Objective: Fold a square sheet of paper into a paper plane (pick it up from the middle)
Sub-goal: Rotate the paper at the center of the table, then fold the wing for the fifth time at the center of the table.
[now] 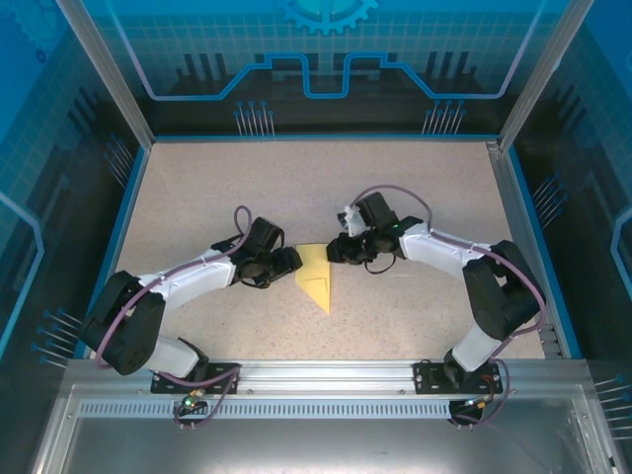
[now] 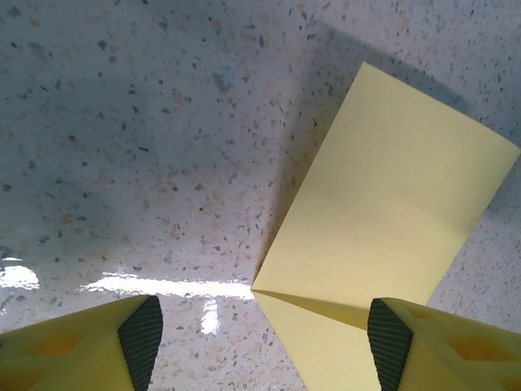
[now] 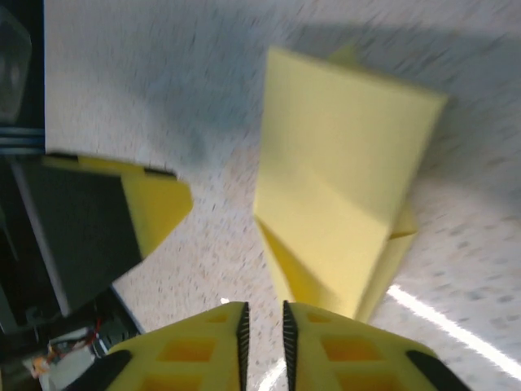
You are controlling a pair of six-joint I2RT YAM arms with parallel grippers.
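Risks skewing the paper plane (image 1: 316, 276) (flaps loose) through a stray brush from left gripper (image 2: 259, 338), spread wide, or right gripper (image 3: 263, 327), pinched shut on nothing.

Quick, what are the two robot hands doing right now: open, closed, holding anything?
Left gripper: fingers open wide over the folded yellow paper, not gripping.
Right gripper: fingers nearly shut, nothing between them.

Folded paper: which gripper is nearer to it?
The left gripper, narrowly: its open fingers straddle an edge of the folded paper; the right gripper, fingers closed, sits beside it.
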